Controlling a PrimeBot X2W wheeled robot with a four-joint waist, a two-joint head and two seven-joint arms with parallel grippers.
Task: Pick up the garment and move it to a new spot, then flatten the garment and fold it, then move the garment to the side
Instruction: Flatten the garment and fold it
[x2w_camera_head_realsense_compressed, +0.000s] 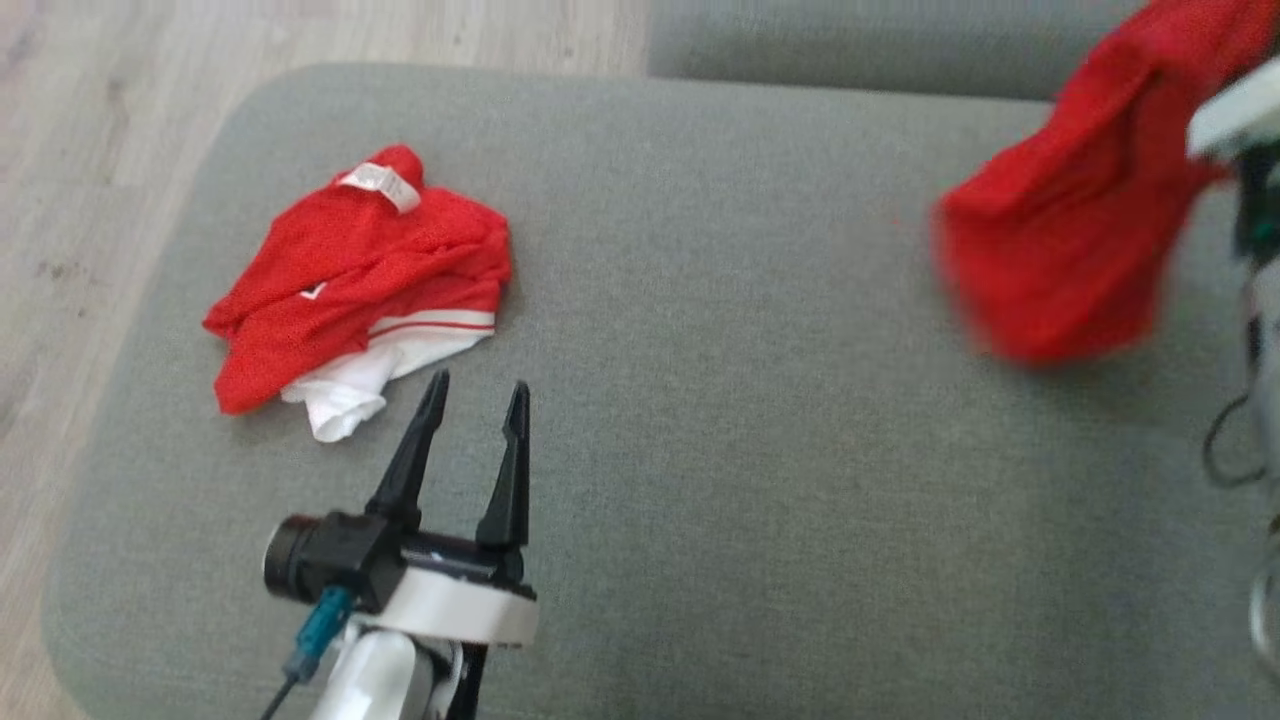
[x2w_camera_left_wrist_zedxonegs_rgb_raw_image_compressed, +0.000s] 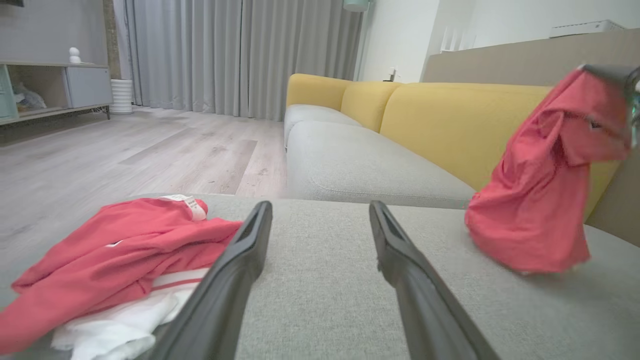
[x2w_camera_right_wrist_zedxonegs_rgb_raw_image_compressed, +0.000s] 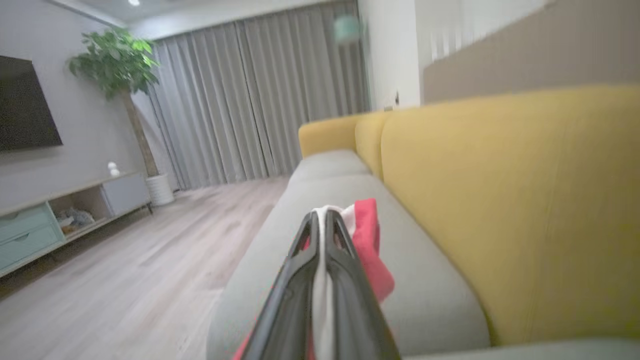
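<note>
**Right fingers (x2w_camera_right_wrist_zedxonegs_rgb_raw_image_compressed: 350, 285) pinched on a hanging red garment (x2w_camera_head_realsense_compressed: 1070, 230)**

The right gripper (x2w_camera_right_wrist_zedxonegs_rgb_raw_image_compressed: 322, 216) has both dark fingers pressed together, with a thin strip of white and red cloth caught between them near the tips. From that pinch the garment hangs in a bunched drape over the right end of the grey cushion (x2w_camera_head_realsense_compressed: 760, 450). Whether its lower hem touches the cushion or hangs just clear, I cannot tell.

The hold takes only an edge, so I judge that a quick swing could pull the cloth free. Bunched as it is, the garment would likely land folded on itself and be harder to flatten. A loose cable (x2w_camera_head_realsense_compressed: 1225, 445) beside the right arm lies near the drape and could snag it.

The left gripper (x2w_camera_head_realsense_compressed: 478, 392), fingers spread wide and holding nothing, hovers just beside a second red garment (x2w_camera_head_realsense_compressed: 350, 280) crumpled near the cushion's left side. Carrying the load that far risks tangling the two.

Between them the middle of the cushion is broad and bare, the best room for laying out. The rounded left edge drops to the wooden floor (x2w_camera_head_realsense_compressed: 80, 200), and another grey seat borders part of one long side.
</note>
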